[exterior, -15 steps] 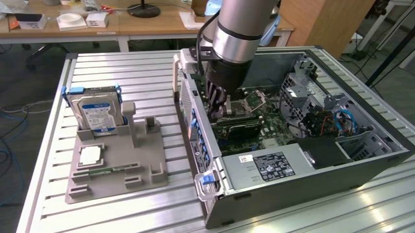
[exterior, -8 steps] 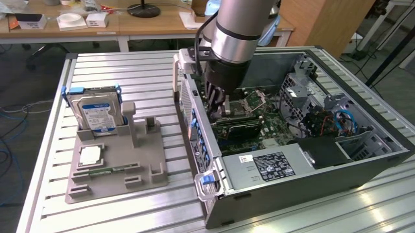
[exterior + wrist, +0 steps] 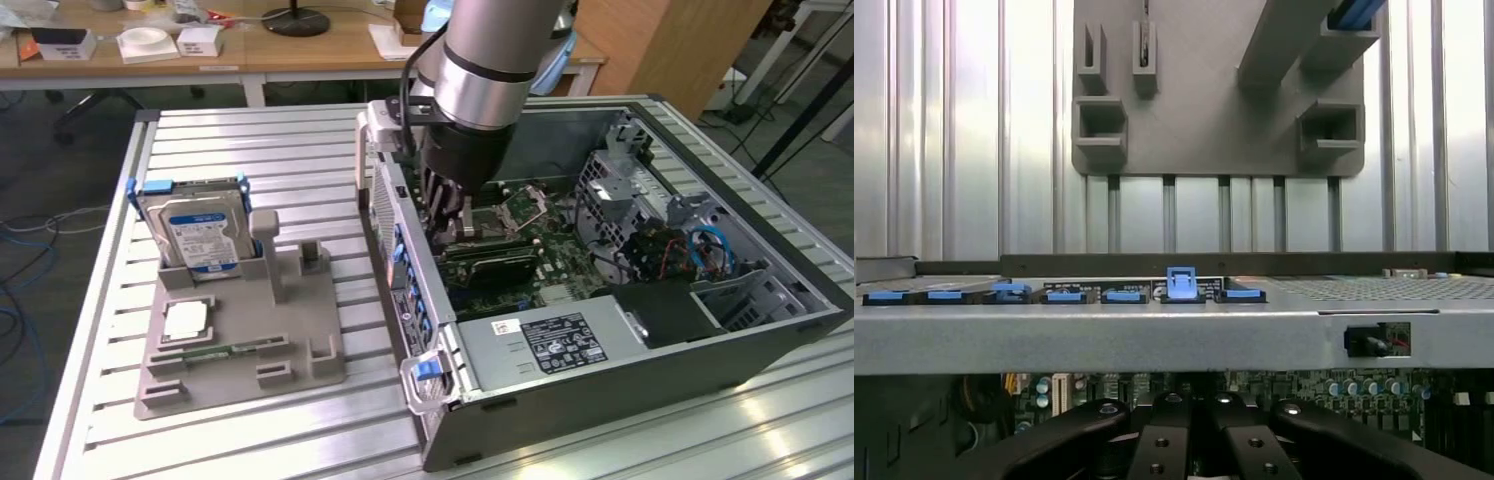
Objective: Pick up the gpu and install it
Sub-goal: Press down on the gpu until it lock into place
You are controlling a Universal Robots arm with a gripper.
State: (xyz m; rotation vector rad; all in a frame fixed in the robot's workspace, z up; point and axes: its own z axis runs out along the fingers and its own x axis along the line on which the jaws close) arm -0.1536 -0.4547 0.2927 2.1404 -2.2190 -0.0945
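Exterior view: your arm is reaching down into the open PC case, gripper low over the motherboard near the case's left wall. Jaws read clenched; you can't tell from either view whether they're pinching anything. The gpu sits inside the case directly under the gripper, dark and flat on the board, just beside the fingers; contact unclear. Gray fixture tray sits on the table beside the case, toward the table's front-left corner, hard drive upright at its back edge. Wrist view: fingers over the board, blue slot clips along the case wall, tray beyond.
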